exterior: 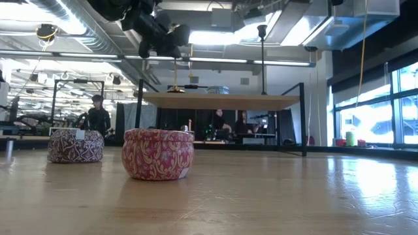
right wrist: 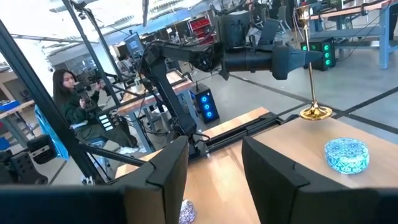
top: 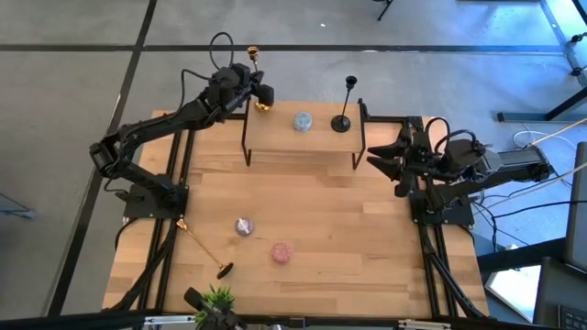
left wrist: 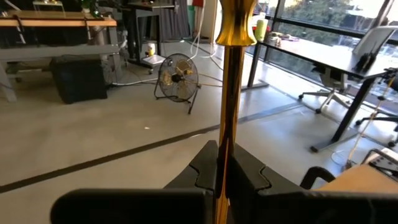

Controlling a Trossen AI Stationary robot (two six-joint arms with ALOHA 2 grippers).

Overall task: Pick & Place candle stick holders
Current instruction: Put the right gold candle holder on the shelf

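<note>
Landmark: raised wooden shelf (top: 303,136) on black legs at the far end of the desk (top: 367,247).

On the shelf: a blue patterned round tin (top: 302,121) at centre; a black thin candle stick holder (top: 345,108) upright towards its right end.

At its left end, the left tool (top: 260,93) is clamped on a shiny gold candle stick holder (top: 258,81), long axis vertical, base apparently on the shelf.

Before the shelf: a grey tin (top: 243,226), a pink tin (top: 282,252), and another gold holder (top: 202,245) lying diagonally at the left edge.

The right tool (top: 378,159), fingers partly open, waits beside the right end.
</note>
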